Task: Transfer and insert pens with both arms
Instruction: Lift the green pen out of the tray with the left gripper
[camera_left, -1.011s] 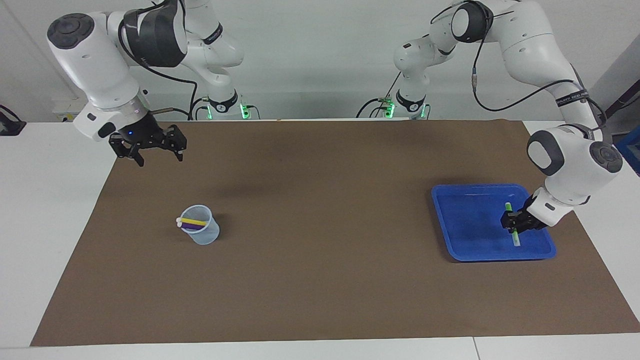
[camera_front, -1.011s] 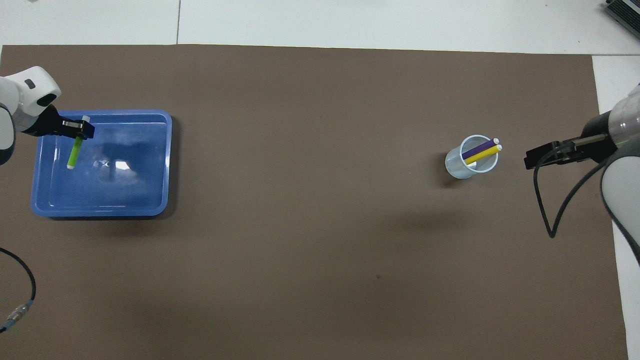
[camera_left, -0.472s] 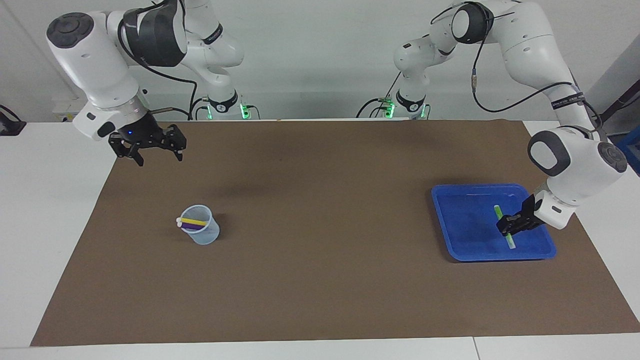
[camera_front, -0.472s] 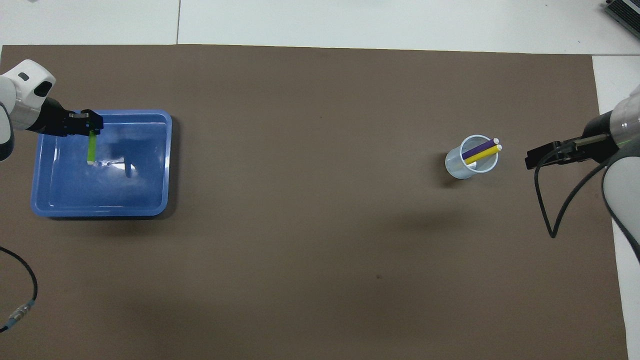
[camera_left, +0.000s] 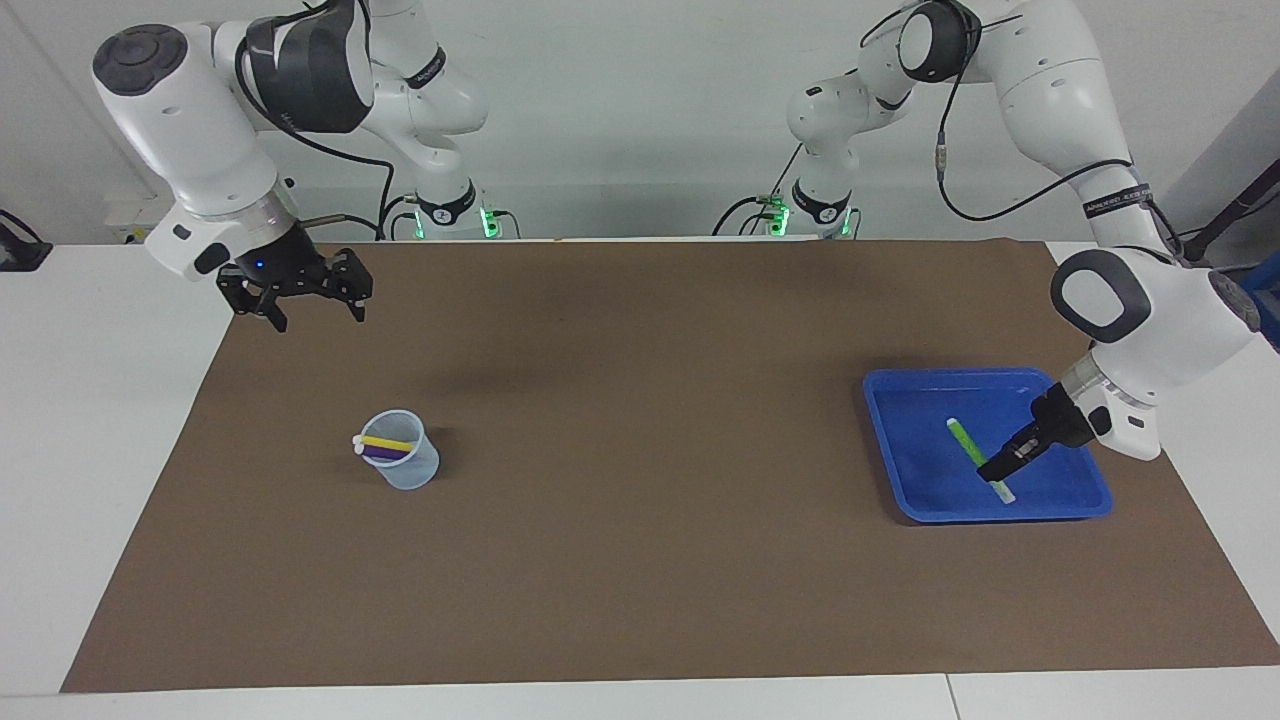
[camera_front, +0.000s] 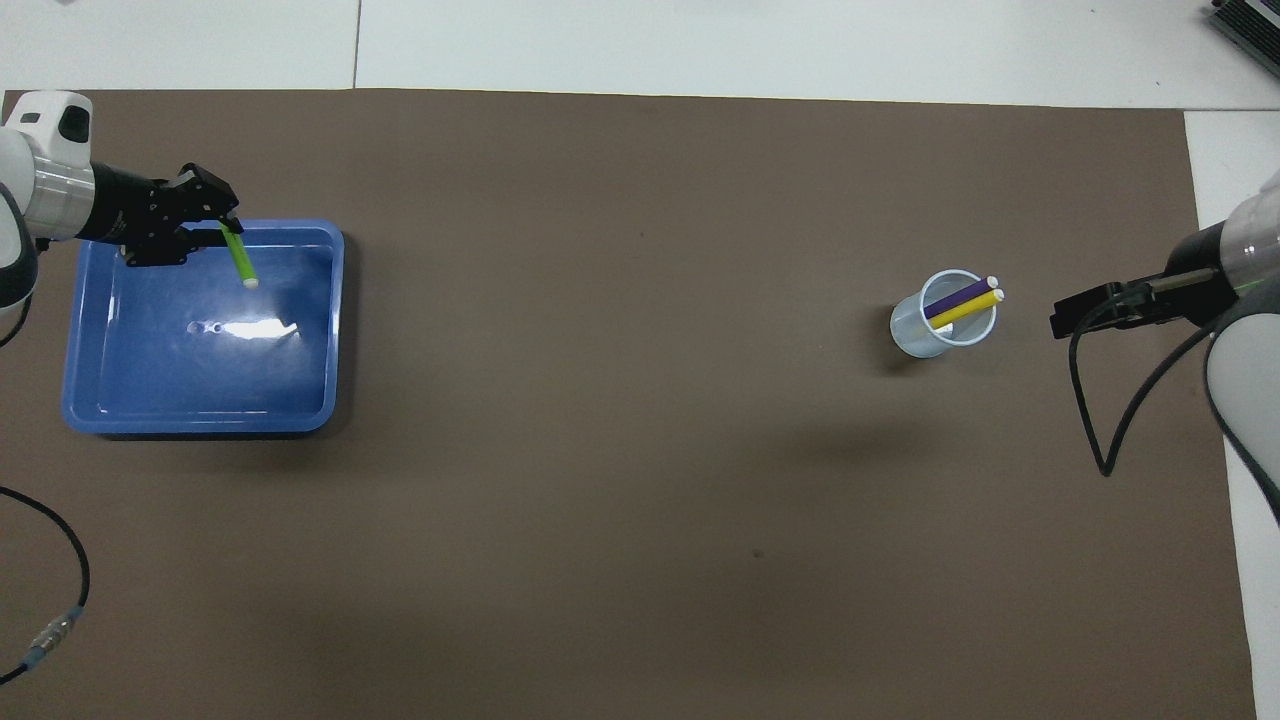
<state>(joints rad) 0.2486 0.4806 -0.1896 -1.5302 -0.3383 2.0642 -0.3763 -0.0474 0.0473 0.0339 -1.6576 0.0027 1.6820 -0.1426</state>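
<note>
1. Left gripper is clamped on the green pen, which is now tilted up over the blue tray, w/ one end raised. Whether the low end is clear of the tray floor, can't quite tell from here.
2. Meaning: pick looks secured, so the transfer leg is prob. next – carry toward mid-table for a handover.
3. Vs a sec ago: pen was closer to flat in the tray under the gripper; since then the wrist has swung and the pen has shifted toward the tray's farther rim in the overhead view.
4. Right gripper waits w/ fingers spread wide, empty, over the mat at the right arm's end, unchanged.
5. Cup has the yellow pen & purple pen in it, same as before – two done, one to go.
</note>
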